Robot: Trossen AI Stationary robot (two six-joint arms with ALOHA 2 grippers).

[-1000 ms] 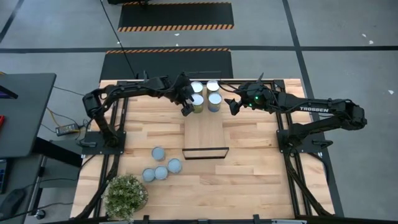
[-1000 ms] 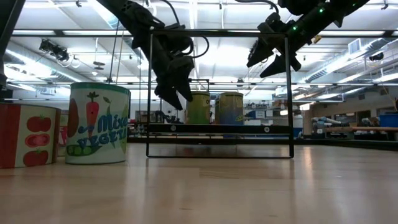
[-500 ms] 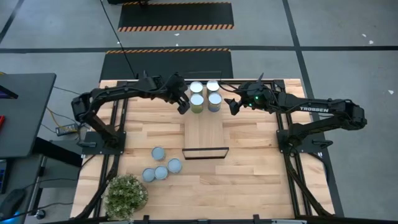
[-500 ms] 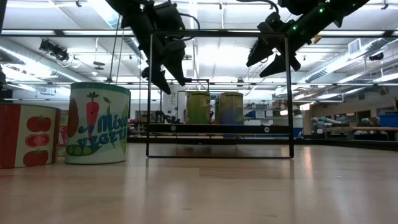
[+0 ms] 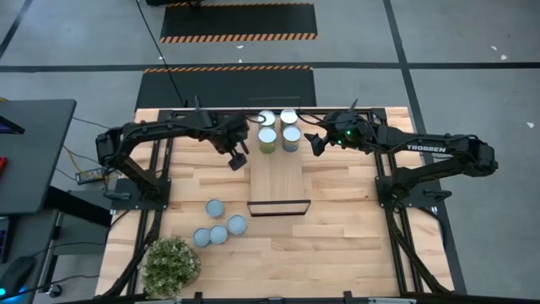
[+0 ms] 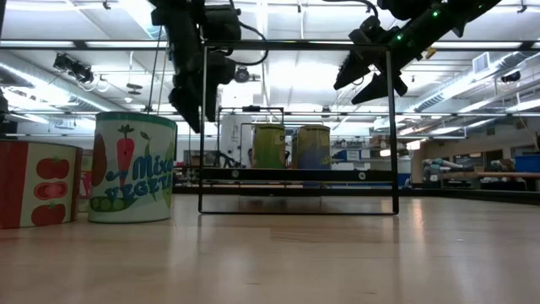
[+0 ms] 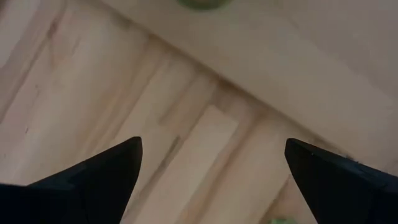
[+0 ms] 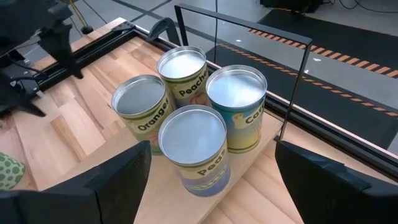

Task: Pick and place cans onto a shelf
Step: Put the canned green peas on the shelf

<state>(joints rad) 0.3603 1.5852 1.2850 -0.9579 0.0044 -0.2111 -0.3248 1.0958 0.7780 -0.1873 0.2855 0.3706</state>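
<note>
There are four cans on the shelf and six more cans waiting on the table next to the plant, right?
Not quite. Four cans do stand on the shelf, but the high view shows only four cans on the table near the plant, not six.

Shelf point(image 5: 277, 176): long light-wood board, thin black frame at its near end, lying mid-table. Four cans point(image 5: 278, 130) upright in a tight two-by-two cluster on its far end, silvery tops, labels reading Oranges, Peaches, Corn point(image 8: 242, 109). Four more cans point(image 5: 218, 225) upright on the tabletop, near left of the shelf, grouped closely; one shows a Mixed Vegetables label point(image 6: 132, 167).
</note>
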